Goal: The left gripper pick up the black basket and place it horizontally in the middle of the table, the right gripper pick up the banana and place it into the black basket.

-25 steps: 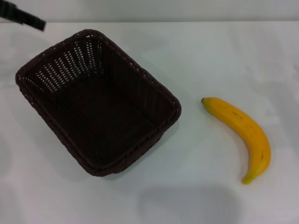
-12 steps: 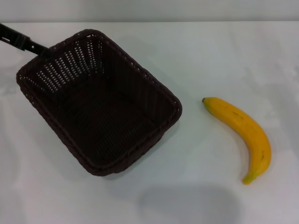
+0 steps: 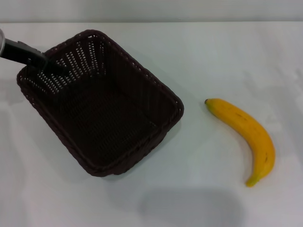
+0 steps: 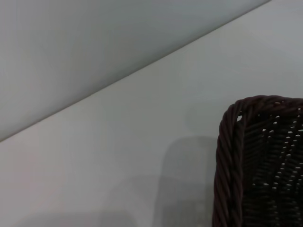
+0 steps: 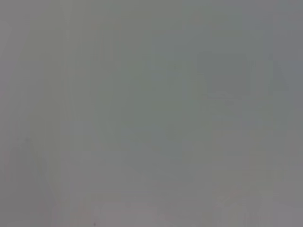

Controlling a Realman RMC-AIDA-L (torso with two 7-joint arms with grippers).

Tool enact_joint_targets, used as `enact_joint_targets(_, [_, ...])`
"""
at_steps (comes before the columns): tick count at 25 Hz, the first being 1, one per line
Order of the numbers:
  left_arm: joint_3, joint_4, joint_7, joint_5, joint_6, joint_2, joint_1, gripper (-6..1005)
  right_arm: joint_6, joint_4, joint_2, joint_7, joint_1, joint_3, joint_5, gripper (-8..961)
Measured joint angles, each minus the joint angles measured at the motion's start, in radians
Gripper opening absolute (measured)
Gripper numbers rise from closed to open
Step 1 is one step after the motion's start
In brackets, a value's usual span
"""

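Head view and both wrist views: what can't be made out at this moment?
- Left gripper: head view shows only a slim black-and-grey tip over the dark woven wicker basket's far-left corner; the frame edge cuts off the rest, finger state unreadable.
- Left wrist view: only a basket corner, no fingers.
- Right gripper: absent; its wrist view is featureless grey.

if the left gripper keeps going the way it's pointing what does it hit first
Most likely the black basket. The left gripper points from the table's left edge across the basket's far left corner, its tip over the rim there. Its height above the rim is unclear, so it might meet the inner wall instead.
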Motion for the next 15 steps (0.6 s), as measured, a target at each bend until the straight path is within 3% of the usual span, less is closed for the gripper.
enact_joint_targets(6, [-0.001, 0.008, 0.041, -0.019, 0.014, -0.010, 0.014, 756, 0.012, -0.009, 0.001, 0.017, -0.006, -0.003, 0.000, 857])
enact_joint_targets(15, [-0.002, 0.013, 0.022, -0.034, -0.105, 0.008, 0.009, 476, 0.022, -0.010, 0.001, 0.017, -0.010, -0.004, 0.000, 857])
